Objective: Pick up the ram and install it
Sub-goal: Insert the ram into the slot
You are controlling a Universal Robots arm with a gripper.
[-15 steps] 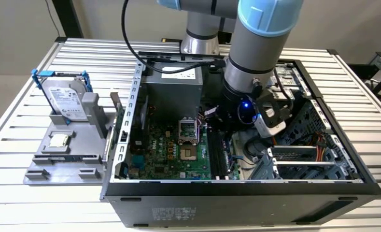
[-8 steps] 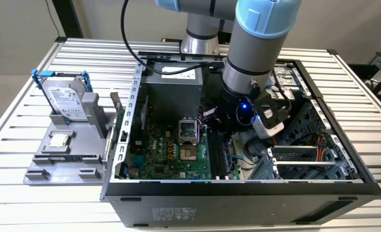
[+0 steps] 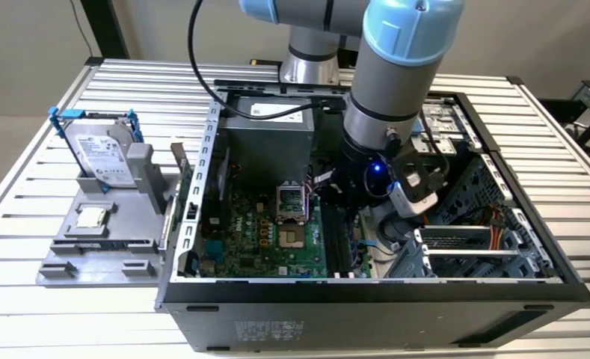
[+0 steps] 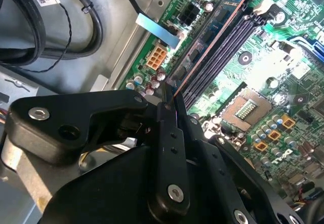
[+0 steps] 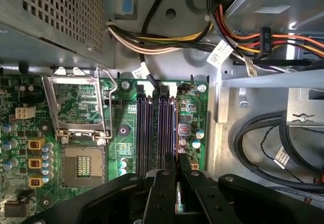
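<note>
The gripper (image 4: 169, 110) is down inside the computer case (image 3: 375, 288), its fingers closed on the end of the ram (image 4: 210, 41). The ram stands on its edge, its long side running along the black slots (image 5: 152, 133), directly beside them.

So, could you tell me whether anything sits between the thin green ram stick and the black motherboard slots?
Nothing visible does. The gripper is shut on the thin green ram stick, whose lower edge lies along the outermost of the long black motherboard slots, with no cable crossing them.
</note>
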